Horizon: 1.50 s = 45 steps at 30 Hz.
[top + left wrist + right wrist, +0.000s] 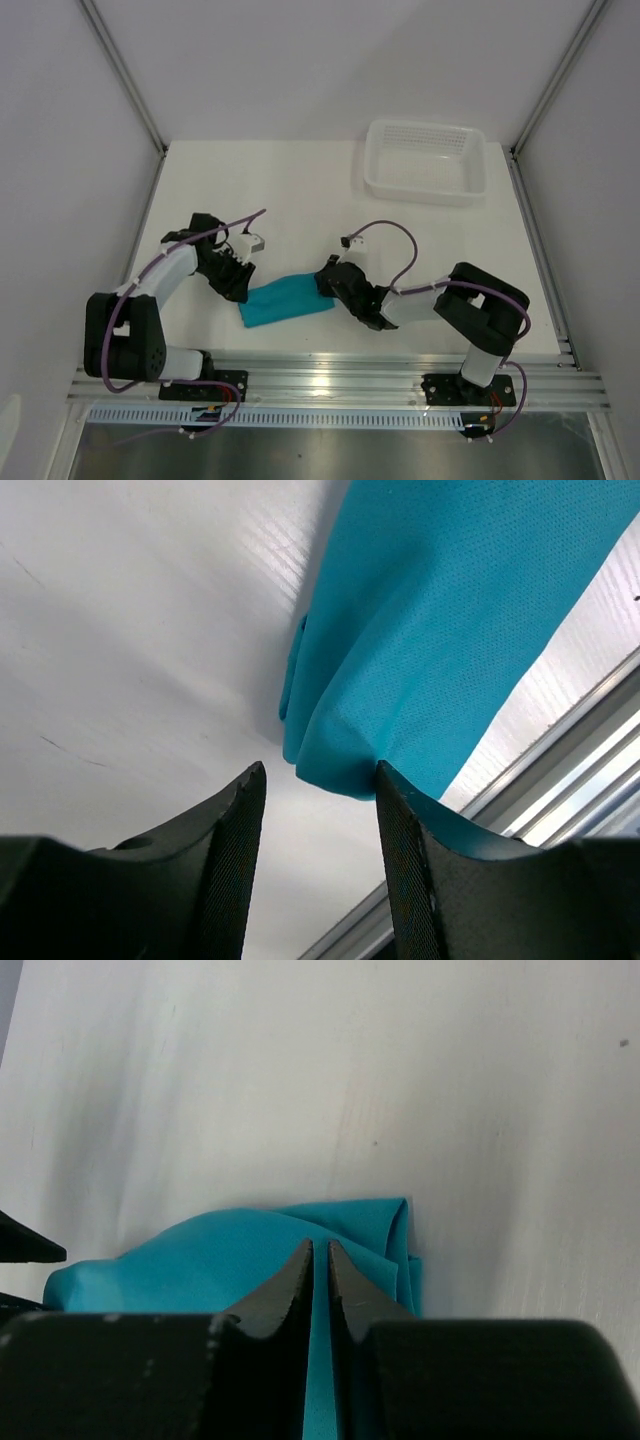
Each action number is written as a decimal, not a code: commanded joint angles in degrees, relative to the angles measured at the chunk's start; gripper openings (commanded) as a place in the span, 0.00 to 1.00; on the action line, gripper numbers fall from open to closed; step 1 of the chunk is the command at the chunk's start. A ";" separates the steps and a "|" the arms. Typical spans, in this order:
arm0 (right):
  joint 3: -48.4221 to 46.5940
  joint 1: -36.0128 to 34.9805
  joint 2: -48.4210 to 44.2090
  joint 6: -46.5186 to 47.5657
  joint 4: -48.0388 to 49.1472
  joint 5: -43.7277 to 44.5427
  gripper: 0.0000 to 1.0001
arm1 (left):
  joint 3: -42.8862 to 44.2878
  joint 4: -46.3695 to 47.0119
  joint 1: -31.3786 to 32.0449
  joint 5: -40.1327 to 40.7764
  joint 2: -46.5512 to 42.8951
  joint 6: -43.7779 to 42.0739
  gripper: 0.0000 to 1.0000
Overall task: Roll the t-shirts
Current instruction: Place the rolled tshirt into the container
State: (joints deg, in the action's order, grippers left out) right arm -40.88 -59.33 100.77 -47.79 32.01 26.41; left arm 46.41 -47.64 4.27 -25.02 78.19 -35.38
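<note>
The right end effector [319, 1252] is nearly shut over the t-shirt [288, 300], holding nothing; the left end effector [318, 778] is gaping beside its corner, so neither is pulling the fold.

1. Bright, even, diffuse overhead light; only faint soft shadows on white table [300, 190].
2. Glare streaks along metal rail [340, 375].
3. Left wrist view: crisp weave on t-shirt [450, 630]; left fingers [225, 880] dark, textured.
4. Right wrist view: right fingers [275, 1300] underexposed, softly blurred up close.
</note>
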 commanded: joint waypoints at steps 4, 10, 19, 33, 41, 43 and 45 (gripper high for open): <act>-5.61 3.95 -4.53 11.83 -5.64 -8.82 0.25 | 1.31 -2.99 -3.83 -8.55 1.69 0.83 0.52; -4.39 10.10 -6.63 16.32 -5.73 -24.97 0.44 | 2.98 -3.34 -3.92 -13.39 4.51 1.01 0.47; -2.62 17.32 -5.15 22.13 -6.53 -45.82 0.53 | 2.37 -3.52 -6.56 -11.20 6.01 0.48 0.01; -5.33 12.58 -7.25 36.86 -10.01 -45.58 0.56 | 3.06 0.61 -7.26 -0.21 11.54 -0.83 0.05; -26.93 13.27 2.74 55.95 -33.65 -56.87 0.61 | 6.49 2.02 -7.17 0.67 13.03 -1.80 0.15; -29.51 13.89 5.48 57.63 -33.16 -60.50 0.62 | 7.20 0.97 -7.26 0.15 13.65 -1.98 0.16; -32.14 14.33 8.98 58.16 -30.27 -64.46 0.63 | 7.03 0.88 -7.17 -0.12 13.65 -1.98 0.16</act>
State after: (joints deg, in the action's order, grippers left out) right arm -69.82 -45.74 104.79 3.90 5.74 -30.33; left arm 51.79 -48.93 -2.33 -26.85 91.15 -35.18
